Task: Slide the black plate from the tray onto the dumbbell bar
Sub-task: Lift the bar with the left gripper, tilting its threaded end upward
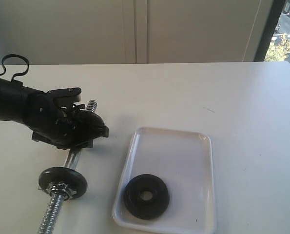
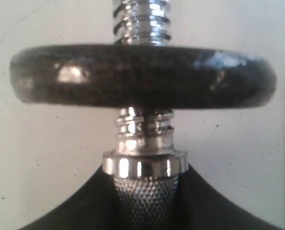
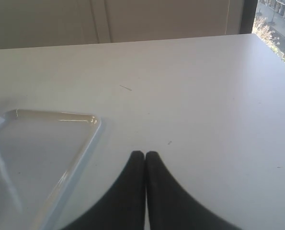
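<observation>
The black plate [image 1: 146,196] lies flat in the near left corner of the white tray [image 1: 183,161]. Left of the tray, the chrome dumbbell bar [image 1: 54,210] lies on the table, carrying another black disc [image 1: 62,180] near its front end. My left gripper [image 1: 81,132] is over the bar's middle. In the left wrist view its fingers [image 2: 85,211] press both sides of the knurled grip of the dumbbell bar [image 2: 143,196], just in front of a second disc near the bar's far end. My right gripper [image 3: 145,154] is shut and empty, well above the table beside the tray's rim [image 3: 56,116]; the exterior view does not show it.
The white table [image 1: 232,97] runs to a wall at the back and a window at the far right. A chrome nut [image 1: 63,190] sits against the front disc on the bar. The bar's far threaded end [image 1: 91,105] sticks out behind the left gripper.
</observation>
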